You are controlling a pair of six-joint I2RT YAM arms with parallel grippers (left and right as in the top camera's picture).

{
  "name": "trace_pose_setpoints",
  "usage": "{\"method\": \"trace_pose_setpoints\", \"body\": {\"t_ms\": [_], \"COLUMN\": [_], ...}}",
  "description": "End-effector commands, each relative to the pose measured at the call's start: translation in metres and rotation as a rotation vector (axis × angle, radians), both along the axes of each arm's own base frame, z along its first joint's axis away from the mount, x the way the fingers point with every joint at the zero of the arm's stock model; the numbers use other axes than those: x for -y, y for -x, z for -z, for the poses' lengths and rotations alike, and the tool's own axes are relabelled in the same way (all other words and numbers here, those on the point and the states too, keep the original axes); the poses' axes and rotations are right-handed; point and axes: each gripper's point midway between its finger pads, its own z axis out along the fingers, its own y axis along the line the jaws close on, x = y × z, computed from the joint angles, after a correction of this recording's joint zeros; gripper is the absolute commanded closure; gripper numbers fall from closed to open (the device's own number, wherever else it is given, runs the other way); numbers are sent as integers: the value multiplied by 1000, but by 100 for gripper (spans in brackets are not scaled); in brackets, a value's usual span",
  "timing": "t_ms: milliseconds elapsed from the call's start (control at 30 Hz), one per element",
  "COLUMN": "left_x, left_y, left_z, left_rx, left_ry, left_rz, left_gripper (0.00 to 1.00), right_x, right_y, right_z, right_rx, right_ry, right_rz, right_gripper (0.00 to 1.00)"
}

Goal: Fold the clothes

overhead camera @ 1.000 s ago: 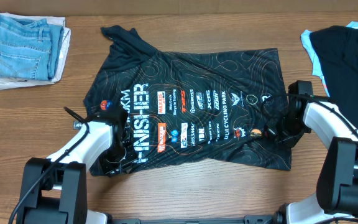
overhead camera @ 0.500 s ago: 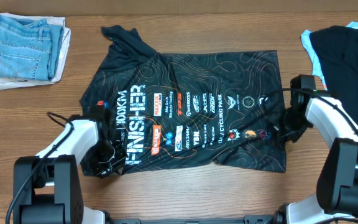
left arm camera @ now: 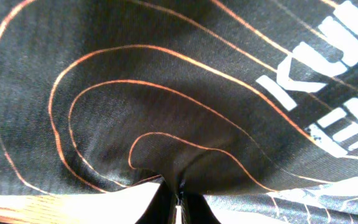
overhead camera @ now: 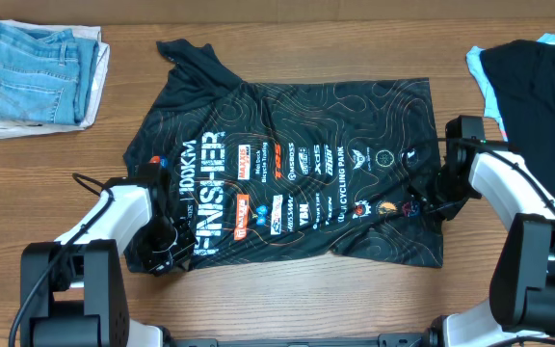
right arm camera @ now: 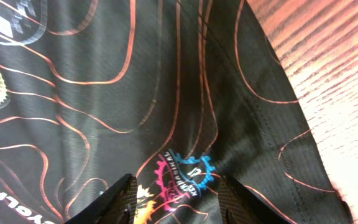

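Two grippers on the black shirt (overhead camera: 297,154), laid out across the table (overhead camera: 287,299) centre: left gripper (left arm camera: 176,198) pinching fabric at its near-left edge, right gripper (right arm camera: 174,198) fingers spread over its right edge.

Overhead straight down, both wrists close over shirt (overhead camera: 287,183)

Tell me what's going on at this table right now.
Two robot arms are working on a black sports shirt spread out on the wooden table. The left gripper is shut on a pinch of the shirt's fabric at its near-left edge. The right gripper hangs open over the shirt's right edge, gripping nothing. Folded jeans sit at the far left, and another dark garment at the far right.
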Motion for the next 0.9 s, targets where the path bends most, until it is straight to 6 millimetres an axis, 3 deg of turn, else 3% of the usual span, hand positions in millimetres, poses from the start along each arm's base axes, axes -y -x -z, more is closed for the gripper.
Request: {"method": "trace_pose_setpoints", "body": {"t_ms": [0,200,267,567,733,800,867], "left_x": [-9,-9,-9,-14,-32,-33,-34], "left_y": [-1,-1,-1,-1,-14,-23,-31], "left_z": [5,5,5,4,-10,-17,-25], "left_rx": [-4,-4,-4,-11,1,16,30], "left_ry": [-40,-38,-38,-47,-97,-98,-99], "left_rz": [26,33,33,19,-10,-15,-14], "left_gripper": [96,96,96,96,96,96,96], "right_x": [-3,-3,-3,16,36,37,36], "right_y": [12,16,16,26,17,12,10], "right_z": [13,17,17,17,-8,-19,-29], "right_rx": [-24,-32,-32,-87,-103,-98,-104], "right_ry": [-8,-8,-8,103,176,164,157], "right_rz": [3,3,6,61,97,74,47], "right_gripper": [58,78,94,96,96,76,25]}}
